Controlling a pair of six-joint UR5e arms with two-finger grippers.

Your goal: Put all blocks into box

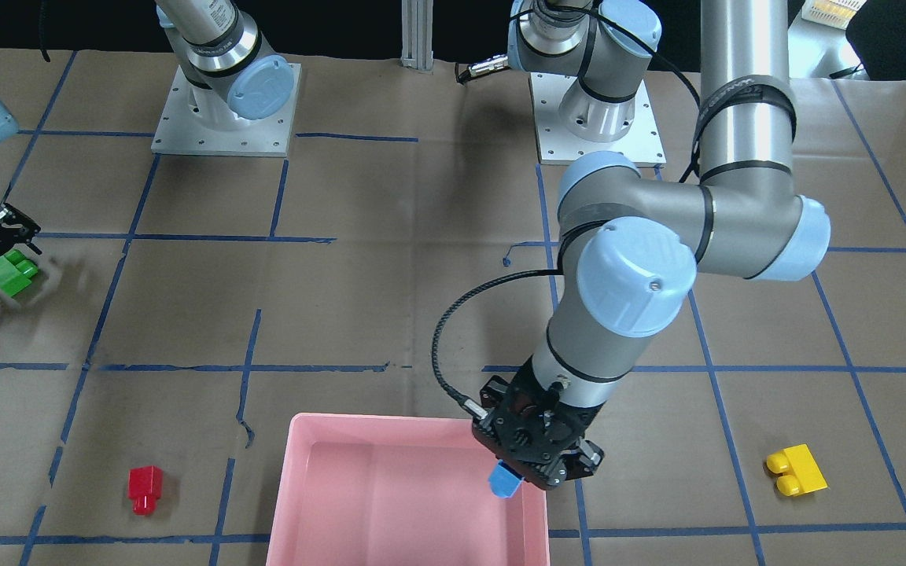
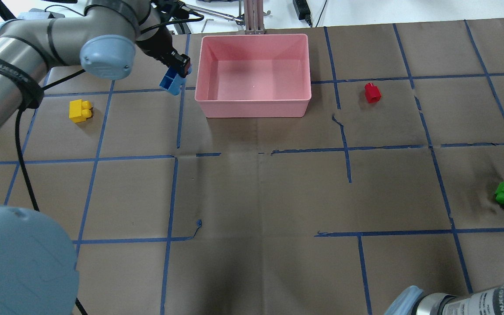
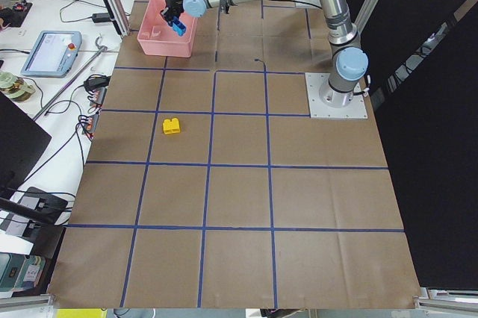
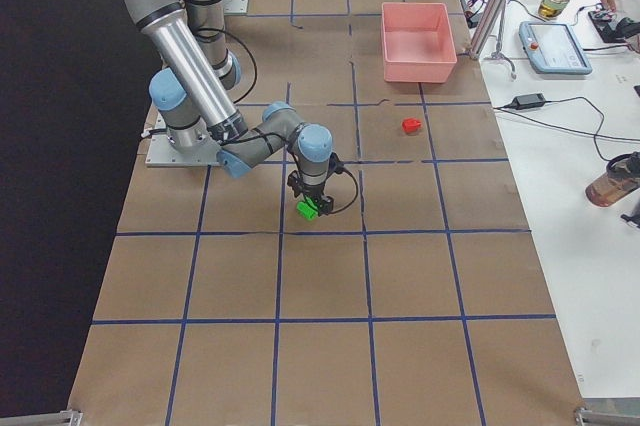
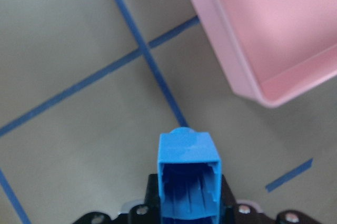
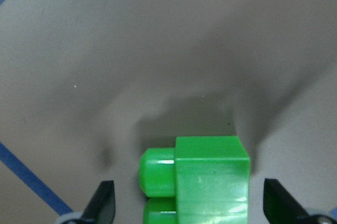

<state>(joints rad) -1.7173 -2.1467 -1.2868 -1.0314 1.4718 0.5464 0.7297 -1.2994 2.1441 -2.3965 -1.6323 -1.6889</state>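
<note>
Blue block (image 2: 172, 83) is up in the air, clamped in the left gripper (image 2: 180, 69). The wrist view shows the fingers (image 5: 225, 203) pressed tight against both its sides, with the hollow underside facing the camera. It hangs right by the box (image 2: 252, 114), on the robot's left side. The overhead view puts it just outside the left wall. The front view puts it right at the rim, by the corner. The left wrist camera looks past it onto brown table (image 2: 256, 197) and blue tape lines (image 2: 173, 192), with the box's pink corner up and to one side. So it's close, but not inside.

Over on the right, the right gripper (image 6: 189, 204) is down low around the green block (image 6: 210, 174). Its fingers (image 6: 105, 203) stand apart, one on each side. A sliver of table shows between each finger and the plastic, so there's no grip on it. The block has its two studs turned sideways and lies well apart from the box, well short of the table's right-hand end.

The yellow block (image 2: 79, 110) lies on the table on the robot's left, some way out from the box and beyond the blue one. The red block (image 2: 372, 92) sits on the other side of the box, on the robot's right, near it but not touching. The box itself rests at the table's far edge from the robot, open side up, and all four blocks are outside it.
</note>
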